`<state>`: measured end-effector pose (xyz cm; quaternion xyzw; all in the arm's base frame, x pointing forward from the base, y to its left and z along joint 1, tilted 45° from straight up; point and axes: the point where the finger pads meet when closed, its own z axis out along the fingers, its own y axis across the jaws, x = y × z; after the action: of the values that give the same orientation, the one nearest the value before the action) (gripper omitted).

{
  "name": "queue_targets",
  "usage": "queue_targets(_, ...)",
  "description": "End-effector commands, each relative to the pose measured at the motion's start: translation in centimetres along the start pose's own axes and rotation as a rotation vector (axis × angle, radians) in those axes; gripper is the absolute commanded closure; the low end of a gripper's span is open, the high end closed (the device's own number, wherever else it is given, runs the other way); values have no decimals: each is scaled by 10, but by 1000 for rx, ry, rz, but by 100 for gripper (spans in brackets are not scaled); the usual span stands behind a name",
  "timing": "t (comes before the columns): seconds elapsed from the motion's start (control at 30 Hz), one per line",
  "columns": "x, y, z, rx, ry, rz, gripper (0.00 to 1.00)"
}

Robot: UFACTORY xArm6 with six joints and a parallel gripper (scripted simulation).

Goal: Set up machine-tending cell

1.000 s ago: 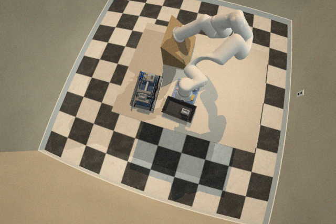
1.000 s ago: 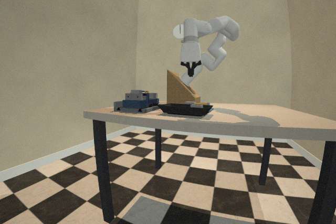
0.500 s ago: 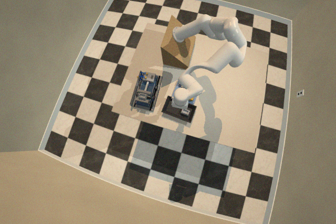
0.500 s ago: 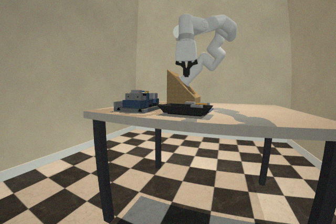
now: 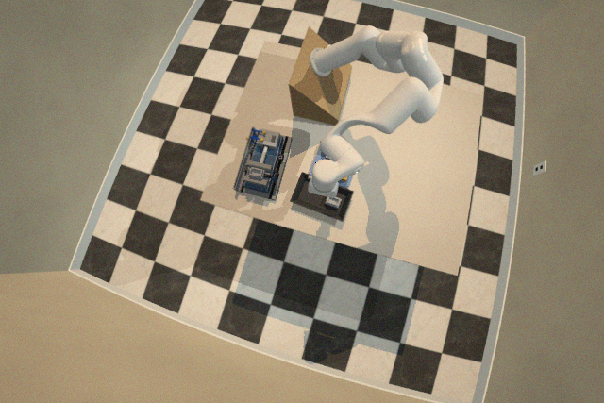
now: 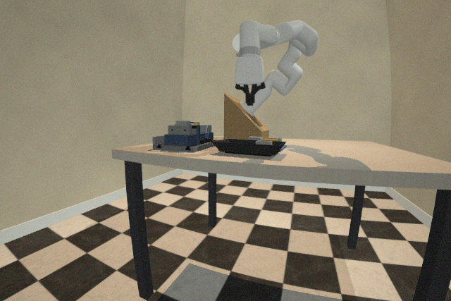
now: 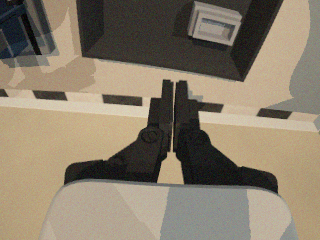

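- Leftmost, the vise (image 5: 261,166) is seen on the table (image 6: 328,166), w/ a pale block-shaped piece in its opening; blank or finished part can't be told.
- Centre, the outfeed tray (image 7: 94,20) holds one finished part (image 7: 214,23), flat, pocket up. Judged rigid, smooth, fairly heavy; best taken across its short sides.
- Above, the gripper (image 7: 174,103) is held high over the tray's near edge, pointed down, fingers pressed together, nothing carried.
- Infeed plate mostly hidden by the arm.

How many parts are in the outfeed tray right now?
1. A grey finished part lies on the tray floor, right of centre in the wrist view. No others show there.
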<state>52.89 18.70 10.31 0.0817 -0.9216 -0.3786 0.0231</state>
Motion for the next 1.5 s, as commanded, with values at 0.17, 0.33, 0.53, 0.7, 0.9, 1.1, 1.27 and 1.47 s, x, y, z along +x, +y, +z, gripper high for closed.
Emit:
queue_targets(0.17, -1, 0, 14, 1, -3, -1, 100)
queue_targets(0.33, -2, 0, 20, 1, -3, -1, 100)
queue_targets(0.53, -2, 0, 32, 1, -3, -1, 100)
queue_targets(0.7, -2, 0, 41, 1, -3, -1, 100)
queue_targets(0.9, -2, 0, 47, 1, -3, -1, 100)
queue_targets(1.1, -2, 0, 53, 1, -3, -1, 100)
queue_targets(1.27, -2, 0, 55, 1, -3, -1, 100)
queue_targets(1.47, -2, 0, 56, 1, -3, -1, 100)
